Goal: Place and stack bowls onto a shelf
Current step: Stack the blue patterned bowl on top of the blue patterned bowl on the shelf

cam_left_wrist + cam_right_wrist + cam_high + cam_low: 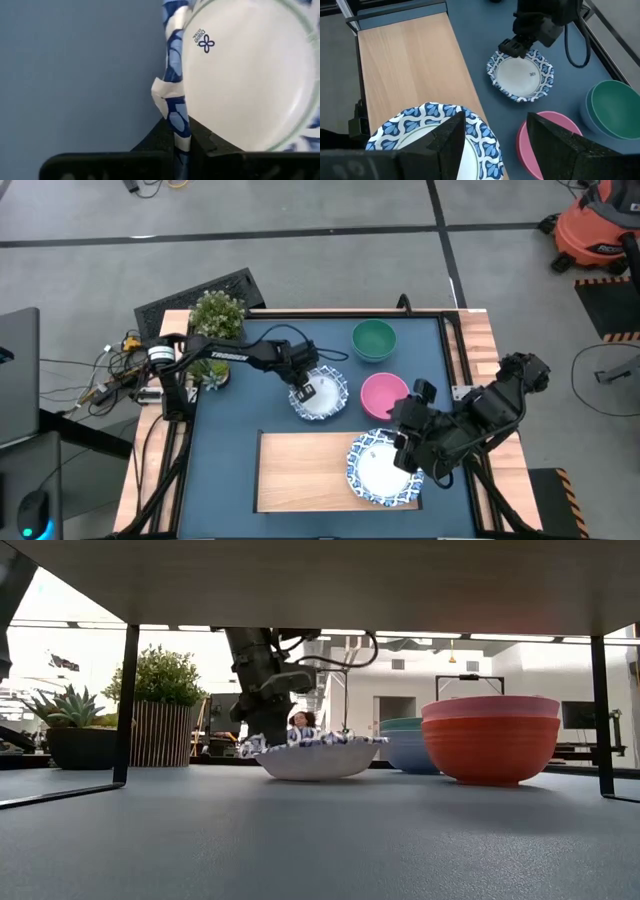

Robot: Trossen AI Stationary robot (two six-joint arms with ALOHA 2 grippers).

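High view: left gripper (303, 388) at frame centre, jaws pinched on the rim of a patterned bowl (326, 396) on the blue counter (230, 420); green bowl upper right of it, pink bowl right of it; right gripper (410, 448) over a patterned bowl on the shelf (300, 470), lower centre. "TROSSEN" reads on the left arm. Low view: held bowl (317, 758) centre, resting flat. Left wrist view: the bowl's thin rim (175, 112) sits between closed jaws; looks light, stiff, probably slippery, so the rim is the place to grip; small logo (205, 42), unreadable. Right wrist view: jaws apart, holding nothing, above shelf bowl (425, 127).
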